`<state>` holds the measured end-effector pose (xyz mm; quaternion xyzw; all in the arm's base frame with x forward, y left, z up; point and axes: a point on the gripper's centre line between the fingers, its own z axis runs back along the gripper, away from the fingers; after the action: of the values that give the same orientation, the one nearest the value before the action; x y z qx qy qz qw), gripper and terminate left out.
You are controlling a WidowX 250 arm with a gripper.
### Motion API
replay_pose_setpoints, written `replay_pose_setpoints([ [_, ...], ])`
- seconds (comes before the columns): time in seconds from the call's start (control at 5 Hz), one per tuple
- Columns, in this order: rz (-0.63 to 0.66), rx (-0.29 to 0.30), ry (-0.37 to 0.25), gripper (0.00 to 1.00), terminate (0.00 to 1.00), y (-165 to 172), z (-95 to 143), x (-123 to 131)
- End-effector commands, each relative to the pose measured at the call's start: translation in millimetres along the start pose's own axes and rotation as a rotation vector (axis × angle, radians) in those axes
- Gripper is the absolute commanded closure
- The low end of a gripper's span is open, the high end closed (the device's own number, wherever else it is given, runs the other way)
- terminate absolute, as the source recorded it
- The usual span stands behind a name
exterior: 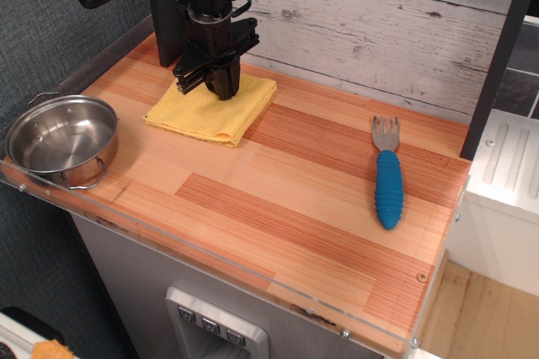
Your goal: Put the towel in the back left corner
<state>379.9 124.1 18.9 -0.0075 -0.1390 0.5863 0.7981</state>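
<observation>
The yellow towel (200,115) lies flat on the striped reddish-wood tabletop (286,207), toward the back left. Its far edge is close to the dark grey upright post (163,13) and the whitewashed plank wall (379,26) that mark the back left corner. My black gripper (221,89) points straight down onto the towel's far middle part. Its fingers are close together and press on the cloth. The arm hides the towel's back edge.
A steel pot (59,136) stands at the front left edge of the table. A fork with a blue handle (387,178) lies at the right. A second dark post (497,56) stands at the back right. The table's front edge has a clear plastic lip.
</observation>
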Motion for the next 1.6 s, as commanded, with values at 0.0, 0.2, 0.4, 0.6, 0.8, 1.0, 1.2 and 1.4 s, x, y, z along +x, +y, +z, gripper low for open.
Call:
replay_pose_setpoints([
  [0.0, -0.055, -0.042, -0.057, 1.0, 0.0, 1.0, 32.9, 12.7],
  [0.2, -0.104, -0.067, -0.063, 0.0, 0.0, -0.4, 39.7, 15.1],
  [0.4, -0.159, -0.081, -0.107, 0.0, 0.0, -6.0, 55.0, 20.3],
  [0.6, -0.179, -0.096, -0.116, 0.0, 0.0, -8.6, 67.4, 20.2],
  [0.8, -0.2, -0.088, -0.114, 0.0, 0.0, -7.1, 79.3, 13.7],
  [1.0, -0.264, -0.046, -0.078, 0.0, 0.0, -2.8, 94.0, -5.5],
  [1.2, -0.379, 0.036, -0.07, 0.0, 0.0, 8.6, 112.4, -24.8],
  [1.4, -0.477, 0.076, -0.035, 0.0, 0.0, 26.9, 124.6, -44.9],
])
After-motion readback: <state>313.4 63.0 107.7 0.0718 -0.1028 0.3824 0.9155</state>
